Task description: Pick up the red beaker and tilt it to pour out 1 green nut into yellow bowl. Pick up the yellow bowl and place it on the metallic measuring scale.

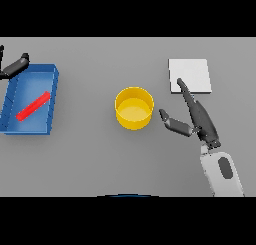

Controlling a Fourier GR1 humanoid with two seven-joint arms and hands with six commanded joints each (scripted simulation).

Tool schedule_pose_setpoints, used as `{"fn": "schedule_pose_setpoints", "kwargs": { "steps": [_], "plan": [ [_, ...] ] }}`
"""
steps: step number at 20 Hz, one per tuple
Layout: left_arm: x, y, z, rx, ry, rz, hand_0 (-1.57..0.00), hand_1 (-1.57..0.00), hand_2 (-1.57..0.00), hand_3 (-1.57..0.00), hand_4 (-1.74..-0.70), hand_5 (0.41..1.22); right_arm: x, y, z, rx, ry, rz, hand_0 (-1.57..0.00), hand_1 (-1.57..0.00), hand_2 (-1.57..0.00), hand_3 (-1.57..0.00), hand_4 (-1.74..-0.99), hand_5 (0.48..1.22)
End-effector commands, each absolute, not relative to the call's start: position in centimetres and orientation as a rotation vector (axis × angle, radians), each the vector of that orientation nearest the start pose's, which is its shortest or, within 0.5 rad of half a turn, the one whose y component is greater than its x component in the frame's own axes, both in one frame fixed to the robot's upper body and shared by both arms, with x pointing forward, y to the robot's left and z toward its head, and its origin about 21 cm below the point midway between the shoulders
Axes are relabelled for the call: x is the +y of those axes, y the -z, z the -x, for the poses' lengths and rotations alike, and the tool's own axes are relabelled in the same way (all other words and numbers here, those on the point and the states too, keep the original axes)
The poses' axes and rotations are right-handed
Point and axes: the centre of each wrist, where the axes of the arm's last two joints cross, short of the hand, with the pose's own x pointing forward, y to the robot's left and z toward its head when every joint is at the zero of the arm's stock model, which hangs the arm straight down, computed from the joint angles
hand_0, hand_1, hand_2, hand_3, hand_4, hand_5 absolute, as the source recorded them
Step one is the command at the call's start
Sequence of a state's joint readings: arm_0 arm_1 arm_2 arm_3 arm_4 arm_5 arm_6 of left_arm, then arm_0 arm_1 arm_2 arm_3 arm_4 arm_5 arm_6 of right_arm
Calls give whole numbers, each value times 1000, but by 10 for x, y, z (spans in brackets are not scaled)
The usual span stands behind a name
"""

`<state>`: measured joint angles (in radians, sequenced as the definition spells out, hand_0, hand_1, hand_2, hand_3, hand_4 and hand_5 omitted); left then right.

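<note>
A: Bowl first: we see the yellow bowl (134,108) standing upright near the middle of the grey table (100,159), with nothing in it that we can make out.

B: We agree. Our right hand (200,120) lies just to the bowl's right, apart from it, fingers stretched out straight and thumb spread toward the bowl. It grasps nothing. The fingertips reach over the lower left corner of the pale square scale (189,75), which sits beyond the hand on the right side of the table.

A: And the red thing? We see the red beaker lying on its side, slantwise inside the blue tray (54,96) at the far left.

B: Yes, well apart from the bowl. Our left hand (15,67) shows at the left edge, above the tray's far corner. Only a part of it is in view, so we cannot tell whether it is slack or clenched.
</note>
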<state>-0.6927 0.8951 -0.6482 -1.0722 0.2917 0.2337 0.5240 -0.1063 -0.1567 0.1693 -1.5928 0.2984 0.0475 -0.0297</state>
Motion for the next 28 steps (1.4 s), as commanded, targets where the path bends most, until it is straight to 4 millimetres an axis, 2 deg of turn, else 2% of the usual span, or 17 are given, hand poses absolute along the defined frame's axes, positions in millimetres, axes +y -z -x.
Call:
{"fn": "schedule_pose_setpoints", "kwargs": {
  "steps": [1, 4, 5, 6, 9, 15, 18, 28],
  "plan": [
    [335, -127, -372, -1023, 505, -755, -13, -11, -10, -6, -722, 693, -213, -38, -273, -1719, -644, 145, -10, 1, 1, 1, -1174, 680],
    [329, -123, -370, -1037, 494, -733, -6, -5, -5, -2, -738, 709, -207, -50, -290, -1706, -899, 163, -5, 1, 1, 1, -1254, 666],
    [333, -123, -368, -1037, 498, -748, -5, -4, -3, -2, -739, 709, -203, -52, -294, -1679, -987, 190, -3, 1, 1, 1, -1260, 656],
    [333, -124, -367, -1038, 505, -741, -4, -3, -3, -1, -740, 709, -204, -56, -297, -1666, -1038, 209, -3, 1, 1, 1, -1255, 648],
    [332, -124, -367, -1042, 498, -730, -1, -1, -1, 0, -747, 711, -182, -63, -307, -1640, -1317, 276, -1, 1, 1, 1, -1230, 620],
    [337, -120, -365, -1047, 498, -718, 0, 0, 1, 1, -755, 717, -162, -81, -326, -1560, -1644, 283, 1, 1, 1, 1, -1226, 632],
    [340, -121, -365, -1065, 483, -703, 1, 1, 1, 1, -766, 721, -155, -84, -330, -1523, -1747, 277, 1, 1, 1, 1, -1210, 641],
    [342, -120, -368, -1085, 468, -690, 1, 1, 1, 1, -798, 725, -135, -60, -342, -1392, -1925, 244, 1, 1, 1, 1, -1256, 673]
  ]
}}
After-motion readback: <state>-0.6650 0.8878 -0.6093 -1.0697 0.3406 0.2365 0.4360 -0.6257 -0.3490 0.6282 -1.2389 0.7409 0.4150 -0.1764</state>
